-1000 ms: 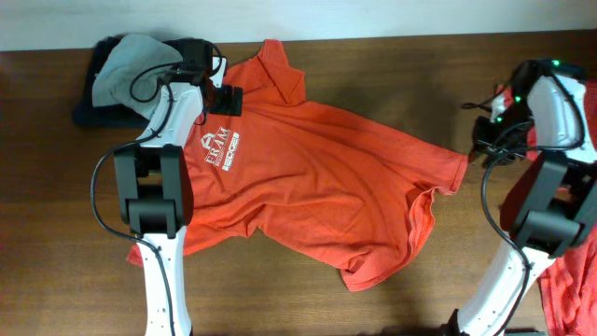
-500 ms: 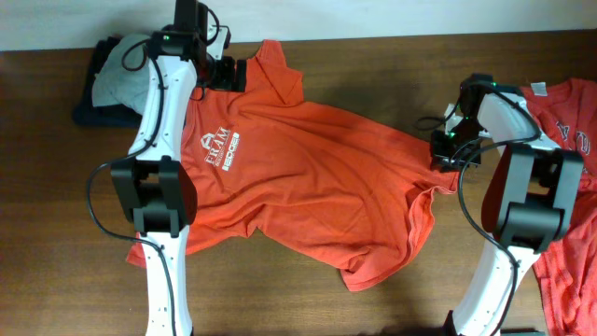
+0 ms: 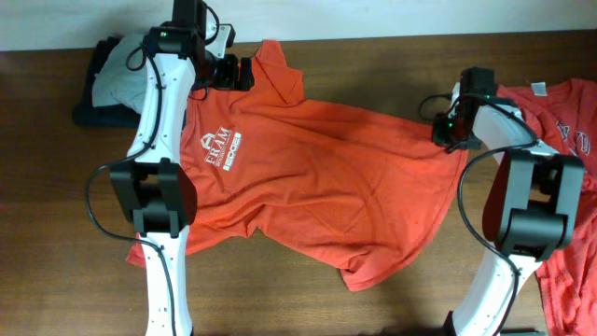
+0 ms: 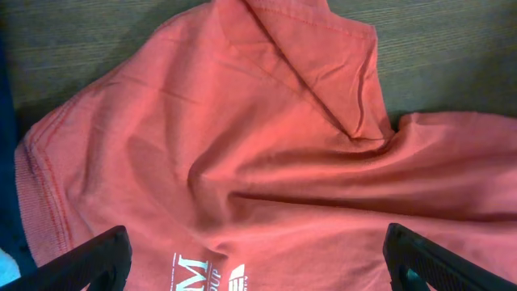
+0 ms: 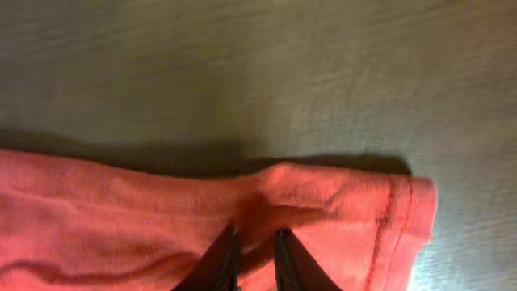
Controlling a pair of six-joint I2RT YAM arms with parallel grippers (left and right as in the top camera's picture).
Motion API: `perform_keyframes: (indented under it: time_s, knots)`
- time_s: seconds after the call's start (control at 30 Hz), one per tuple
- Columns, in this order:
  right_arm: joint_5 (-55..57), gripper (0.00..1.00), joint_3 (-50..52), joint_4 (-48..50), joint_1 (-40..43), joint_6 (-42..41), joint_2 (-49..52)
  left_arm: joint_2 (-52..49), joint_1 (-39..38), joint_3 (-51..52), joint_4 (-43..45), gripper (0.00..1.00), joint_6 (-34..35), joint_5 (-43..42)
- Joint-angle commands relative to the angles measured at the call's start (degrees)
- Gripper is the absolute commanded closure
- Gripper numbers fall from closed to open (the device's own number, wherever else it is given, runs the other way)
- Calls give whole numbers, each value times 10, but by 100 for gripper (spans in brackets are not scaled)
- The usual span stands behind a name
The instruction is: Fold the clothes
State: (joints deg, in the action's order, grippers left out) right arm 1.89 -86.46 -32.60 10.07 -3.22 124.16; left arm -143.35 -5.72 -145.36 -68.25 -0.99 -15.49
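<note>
An orange-red T-shirt [image 3: 317, 187] with a small white chest logo [image 3: 222, 149] lies spread and rumpled across the wooden table [image 3: 373, 65]. My left gripper [image 3: 246, 73] hovers over its far collar and sleeve area. In the left wrist view the left gripper [image 4: 257, 242] is wide open with only shirt cloth [image 4: 242, 137] beneath. My right gripper [image 3: 447, 136] is at the shirt's right corner. In the right wrist view the right gripper [image 5: 254, 241] is pinched on a raised fold of the shirt [image 5: 121, 210] near the stitched hem.
A second orange-red shirt [image 3: 564, 121] with white print lies at the table's right edge, reaching down to the front right. A pile of grey and dark cloth [image 3: 112, 79] sits at the back left. The table's far edge runs just behind the left gripper.
The right arm swung left to the shirt's right corner, its jaws narrowed onto the cloth, and the corner has shifted toward the back. The left gripper moved farther back over the collar.
</note>
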Motion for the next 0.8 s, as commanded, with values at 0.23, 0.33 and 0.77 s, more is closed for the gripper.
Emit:
perform_keyframes:
  time_s: [0.23,0.33,0.77]
  knots:
    - [48,79,-82,48,36,6,95,27,-23,-12,-19,1,10,7]
    - [49,78,-164,16,45,44,112,49,-42,-13,-31,1,19,97]
    - [26,58,-738,-465,52,24,110,254,-56,-17,-122,1,48,216]
